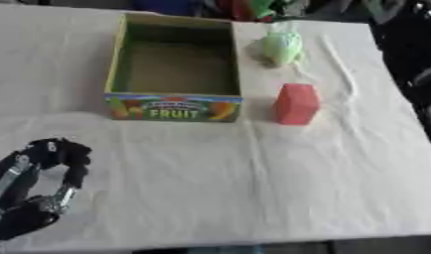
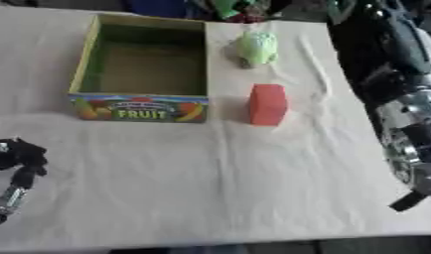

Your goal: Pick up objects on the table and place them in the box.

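Box [image 1: 174, 106] sits in the upper left of the frame, open on top, with nothing inside that I can see. The word FRUIT is on its front wall. Just right of the box stands a red block [image 1: 296, 103]. Above the block, near the top of the frame, lies a green thing [image 1: 281, 47] that looks soft and lumpy. Both are on the white cloth [image 1: 253, 178] that covers the counter.

The left hand [image 1: 36, 186] is in the lower left corner. Its fingers [image 1: 73, 158] are curled over, and they hold nothing. The right arm [image 2: 410, 119] runs down the right edge in the right eye view. I cannot tell what its fingers are doing.

Here is what could go wrong, I think. The block stands close to the box wall. A hand that comes in from the side could tip it over or bump it into the box. The green thing looks round, so it could roll away if it gets a poke. The cloth has wrinkles, and a dragging hand could pull it and move everything.

Nothing lies between the right hand and the two things. Some coloured stuff shows past the far edge, but I cannot make it out.
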You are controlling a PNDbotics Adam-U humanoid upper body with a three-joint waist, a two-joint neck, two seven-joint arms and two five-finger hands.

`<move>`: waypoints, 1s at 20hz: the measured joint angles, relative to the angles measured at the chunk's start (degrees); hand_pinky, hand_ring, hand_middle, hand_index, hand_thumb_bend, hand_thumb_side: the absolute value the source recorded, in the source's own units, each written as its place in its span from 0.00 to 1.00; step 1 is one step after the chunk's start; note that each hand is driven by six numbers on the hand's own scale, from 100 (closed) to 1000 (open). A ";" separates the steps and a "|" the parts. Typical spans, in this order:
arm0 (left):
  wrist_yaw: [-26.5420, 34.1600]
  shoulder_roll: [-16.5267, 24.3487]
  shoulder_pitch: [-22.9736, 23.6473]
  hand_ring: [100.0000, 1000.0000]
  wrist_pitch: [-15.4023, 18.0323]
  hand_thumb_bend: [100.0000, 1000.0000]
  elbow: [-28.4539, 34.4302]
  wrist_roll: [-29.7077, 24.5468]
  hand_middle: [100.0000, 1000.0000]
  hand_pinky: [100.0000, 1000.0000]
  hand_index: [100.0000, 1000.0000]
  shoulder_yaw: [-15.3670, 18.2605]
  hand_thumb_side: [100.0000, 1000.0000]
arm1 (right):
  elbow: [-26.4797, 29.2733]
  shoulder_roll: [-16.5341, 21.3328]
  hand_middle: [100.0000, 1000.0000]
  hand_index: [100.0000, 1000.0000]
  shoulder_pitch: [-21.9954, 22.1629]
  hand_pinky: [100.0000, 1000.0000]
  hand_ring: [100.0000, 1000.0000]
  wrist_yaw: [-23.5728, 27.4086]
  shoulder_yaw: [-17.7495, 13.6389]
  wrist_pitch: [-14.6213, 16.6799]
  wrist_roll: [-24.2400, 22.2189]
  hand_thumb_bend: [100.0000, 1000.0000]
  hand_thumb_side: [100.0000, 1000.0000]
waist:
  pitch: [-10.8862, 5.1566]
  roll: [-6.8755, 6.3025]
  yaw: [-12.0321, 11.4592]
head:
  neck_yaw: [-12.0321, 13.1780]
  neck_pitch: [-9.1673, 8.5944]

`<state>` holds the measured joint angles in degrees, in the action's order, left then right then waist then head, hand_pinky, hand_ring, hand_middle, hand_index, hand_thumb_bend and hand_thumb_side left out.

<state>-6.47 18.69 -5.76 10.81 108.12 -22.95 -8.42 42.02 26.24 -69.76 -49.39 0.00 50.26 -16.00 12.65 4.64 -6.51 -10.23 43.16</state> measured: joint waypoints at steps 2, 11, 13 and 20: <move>0.17 0.00 -0.31 0.48 -0.01 0.00 0.00 -0.27 0.50 0.55 0.70 -0.26 0.33 | -0.85 -1.31 0.36 0.66 -0.04 0.43 0.36 -0.38 -0.13 -0.36 -0.36 0.00 0.25 | 0.00 0.00 -0.44 | -0.40 -0.01; 0.91 -0.05 -0.96 0.48 0.04 0.00 0.00 -1.21 0.51 0.55 0.70 -0.96 0.33 | -3.82 -5.93 0.41 0.74 0.31 0.49 0.42 -6.55 -0.36 -0.25 -0.26 0.00 0.29 | -0.01 -0.35 -1.99 | -1.81 -0.43; 1.06 -0.07 -1.25 0.48 0.00 0.00 0.00 -1.40 0.51 0.55 0.70 -1.12 0.33 | -4.29 -6.72 0.46 0.80 0.70 0.51 0.46 -8.19 -0.36 0.00 -0.01 0.13 0.32 | -0.01 -0.36 -2.05 | -2.04 -0.45; 1.51 -0.11 -1.68 0.48 -0.12 0.00 0.00 -1.60 0.51 0.55 0.70 -1.28 0.33 | -4.56 -8.80 0.62 0.91 1.62 0.57 0.54 -14.54 -0.17 1.19 2.59 0.39 0.36 | 0.04 -0.47 -2.26 | -2.57 -0.47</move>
<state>-4.96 18.58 -7.44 10.70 108.12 -24.55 -9.70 37.46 17.44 -68.14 -63.93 -0.18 51.45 -13.41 12.69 4.17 -8.77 -12.80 42.69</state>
